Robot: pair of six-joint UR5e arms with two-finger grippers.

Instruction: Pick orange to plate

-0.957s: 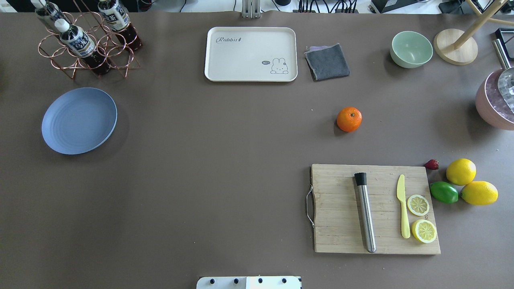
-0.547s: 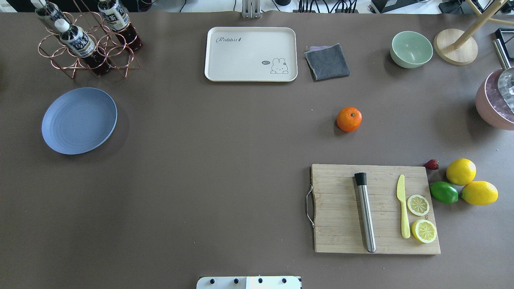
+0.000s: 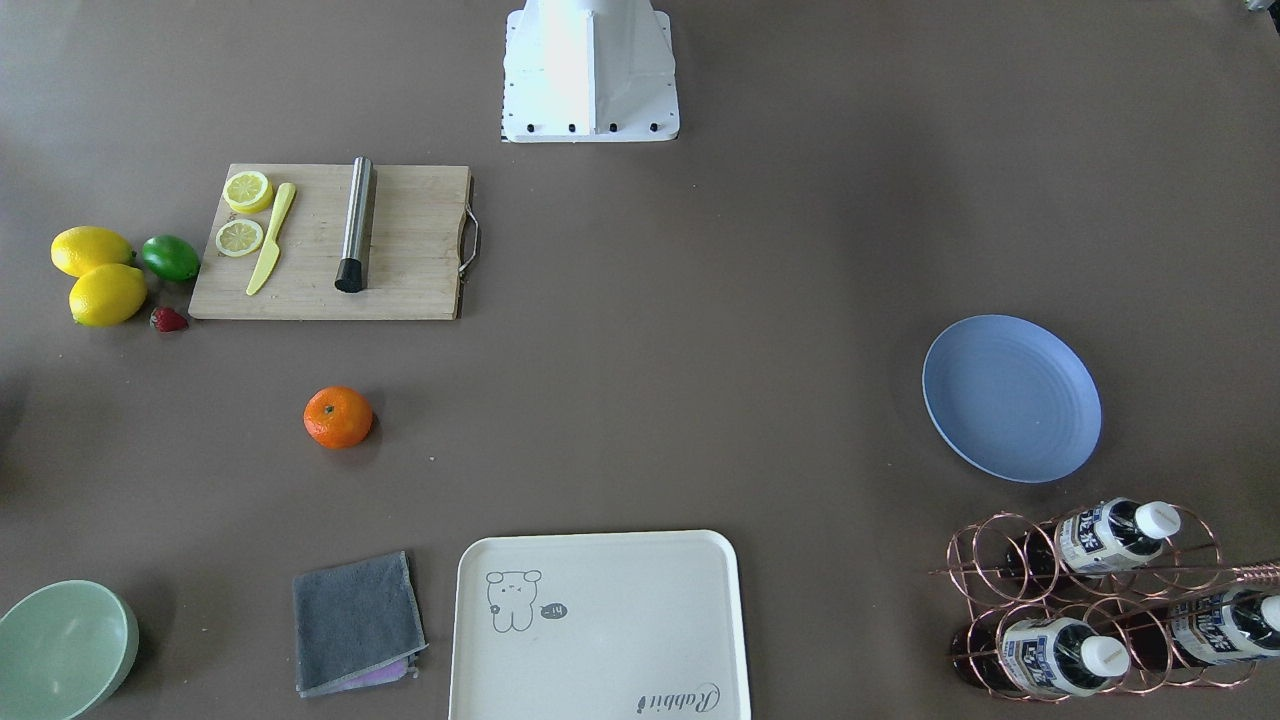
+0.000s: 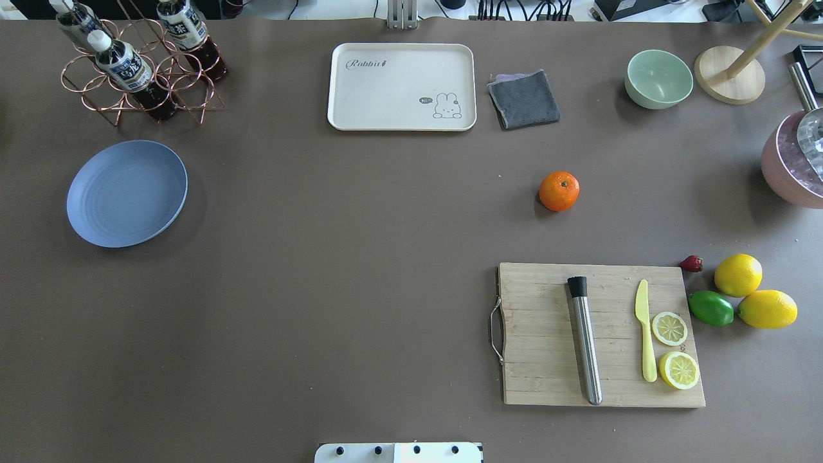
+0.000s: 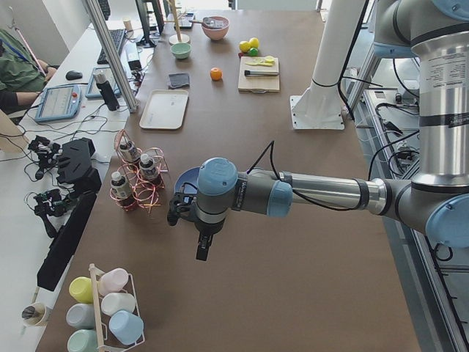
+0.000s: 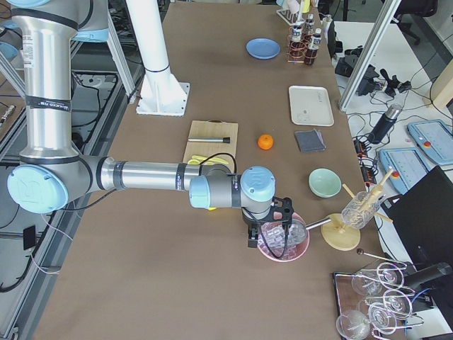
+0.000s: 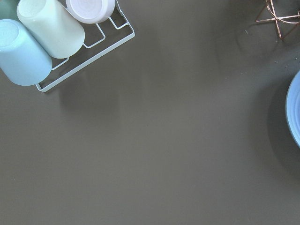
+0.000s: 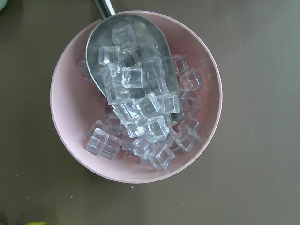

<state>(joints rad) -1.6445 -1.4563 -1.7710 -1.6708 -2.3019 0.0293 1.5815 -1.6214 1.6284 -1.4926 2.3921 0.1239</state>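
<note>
The orange (image 4: 559, 191) rests alone on the brown table, right of centre and beyond the cutting board; the front-facing view also has this orange (image 3: 338, 417). Far to the left lies the periwinkle plate (image 4: 126, 193), holding nothing; its edge shows as the plate (image 7: 295, 112) in the left wrist view. Neither gripper appears in the overhead or front views. My left gripper (image 5: 178, 211) hovers near the plate's outer side; I cannot tell whether it is open. My right gripper (image 6: 267, 228) hangs over a pink ice bowl (image 8: 136, 96); I cannot tell its state either.
A cutting board (image 4: 601, 334) carries a steel muddler, a yellow knife and lemon slices. Lemons, a lime (image 4: 710, 308) and a strawberry lie to its right. A cream tray (image 4: 402, 86), grey cloth, mint bowl (image 4: 658, 78) and bottle rack (image 4: 138, 64) line the far edge.
</note>
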